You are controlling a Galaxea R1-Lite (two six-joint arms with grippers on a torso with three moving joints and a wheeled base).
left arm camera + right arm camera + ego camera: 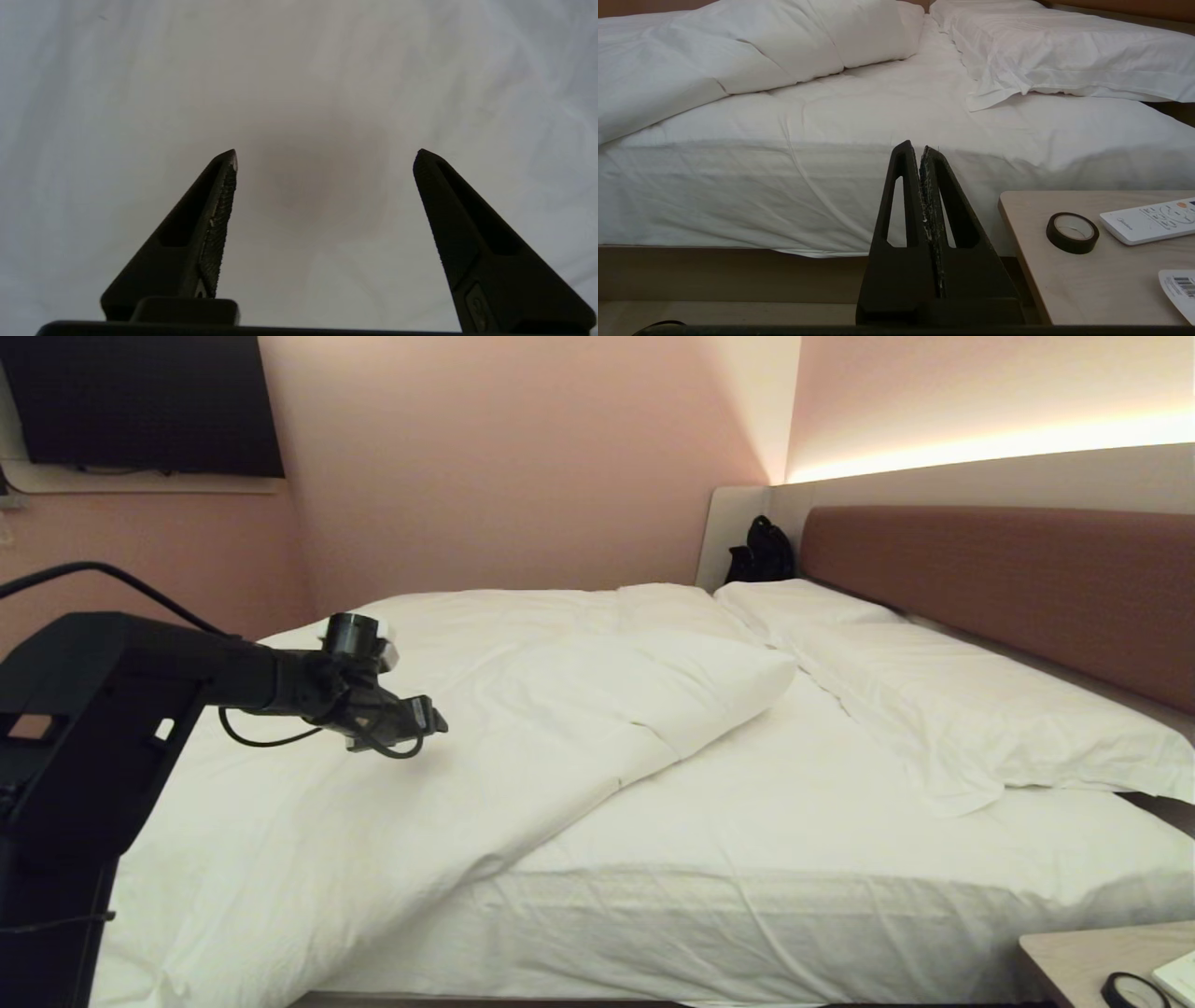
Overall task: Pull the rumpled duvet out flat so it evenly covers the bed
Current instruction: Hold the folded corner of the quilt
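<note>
The puffy white duvet [523,709] lies bunched over the left half of the bed [803,803], its near edge running diagonally and its corner folded back towards the pillows. The bare mattress sheet shows on the right half. My left gripper [437,721] reaches out over the duvet's left part, open and holding nothing. In the left wrist view its fingertips [325,156] stand wide apart just above white duvet cloth [299,70]. My right gripper [917,148] is shut and empty, low beside the bed's near side [878,186], with the duvet [738,56] beyond it.
Two white pillows [934,681] lie along the reddish-brown headboard [1008,588]. A black bag [761,553] sits in the far corner. A wooden nightstand [1087,280] at the near right holds a tape roll [1072,232] and a white remote [1150,219]. A dark screen [140,401] hangs on the left wall.
</note>
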